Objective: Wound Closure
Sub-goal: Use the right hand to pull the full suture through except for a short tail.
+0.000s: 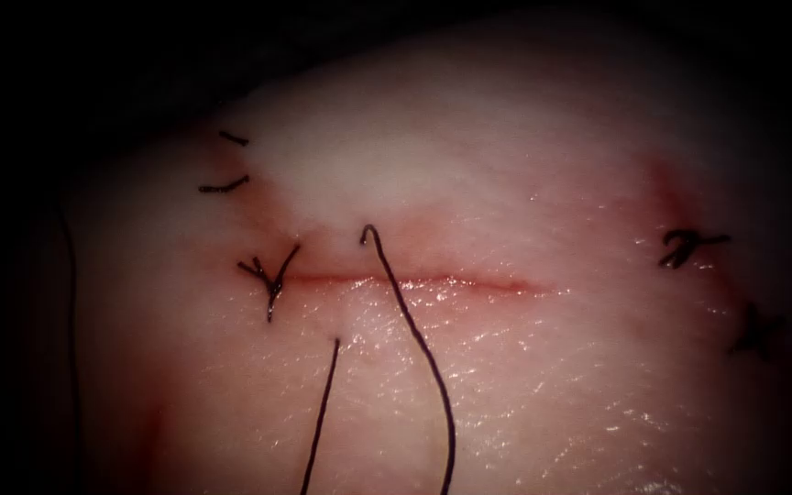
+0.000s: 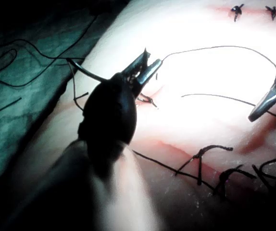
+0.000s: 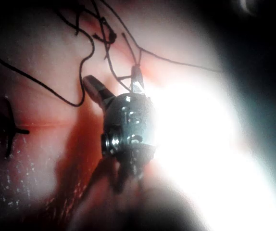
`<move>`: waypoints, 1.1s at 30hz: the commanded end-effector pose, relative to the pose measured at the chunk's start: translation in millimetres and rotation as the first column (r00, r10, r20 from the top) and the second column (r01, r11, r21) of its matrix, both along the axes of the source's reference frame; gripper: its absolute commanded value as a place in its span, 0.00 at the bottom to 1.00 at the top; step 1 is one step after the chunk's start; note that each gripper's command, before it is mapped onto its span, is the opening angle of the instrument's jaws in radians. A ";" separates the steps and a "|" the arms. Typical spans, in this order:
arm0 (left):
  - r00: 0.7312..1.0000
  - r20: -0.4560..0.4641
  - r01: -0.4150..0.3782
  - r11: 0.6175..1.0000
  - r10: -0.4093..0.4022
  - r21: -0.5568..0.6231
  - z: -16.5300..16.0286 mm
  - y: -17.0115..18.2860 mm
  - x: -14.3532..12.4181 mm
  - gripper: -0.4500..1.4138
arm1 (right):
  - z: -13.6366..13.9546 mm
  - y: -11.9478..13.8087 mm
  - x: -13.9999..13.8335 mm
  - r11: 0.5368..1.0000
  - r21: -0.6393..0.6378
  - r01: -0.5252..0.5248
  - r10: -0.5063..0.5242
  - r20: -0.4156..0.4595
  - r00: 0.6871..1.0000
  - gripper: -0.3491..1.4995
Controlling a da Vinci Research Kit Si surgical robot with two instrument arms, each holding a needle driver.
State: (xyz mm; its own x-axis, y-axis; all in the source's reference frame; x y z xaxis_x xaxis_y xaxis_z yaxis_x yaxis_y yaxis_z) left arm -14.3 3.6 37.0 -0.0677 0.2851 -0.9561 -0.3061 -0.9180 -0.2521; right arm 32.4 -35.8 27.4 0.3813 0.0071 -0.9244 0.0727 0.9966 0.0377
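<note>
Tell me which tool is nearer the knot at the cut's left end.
Left. In the left wrist view the left tool sits just beside the knot; the right tool stands well away from it.

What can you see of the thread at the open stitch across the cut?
The thread is dark, thin and slack. In the endoscope view it leaves the tissue above the cut, crosses the cut and runs downward. A second strand meets the tissue just below the cut, right of a tied knot. In the left wrist view a strand reaches the left gripper; a hold cannot be confirmed. A strand passes the open right gripper.
</note>
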 end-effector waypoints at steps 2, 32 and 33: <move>1.000 0.001 0.001 1.000 -0.001 -0.005 0.3 0.9 -0.5 0.00 | 1.9 3.8 0.1 0.999 -0.027 -0.019 0.019 0.000 1.000 0.91; 1.000 0.001 0.000 1.000 0.000 -0.005 0.2 0.8 -0.4 0.00 | 11.7 9.7 -1.4 0.998 -0.054 0.045 -0.041 0.077 0.996 0.00; 1.000 0.001 0.000 1.000 0.000 -0.005 0.2 0.8 -0.4 0.00 | 11.6 9.7 -1.4 0.998 -0.054 0.046 -0.042 0.076 0.996 0.00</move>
State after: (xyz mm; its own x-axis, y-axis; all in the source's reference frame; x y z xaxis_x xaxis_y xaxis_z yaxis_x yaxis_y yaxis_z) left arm -14.2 3.6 37.0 -0.0679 0.2849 -0.9562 -0.3058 -0.9182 -0.2518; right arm 29.8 -27.1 39.0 0.4512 -0.0584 -0.8905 0.1149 0.9934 -0.0070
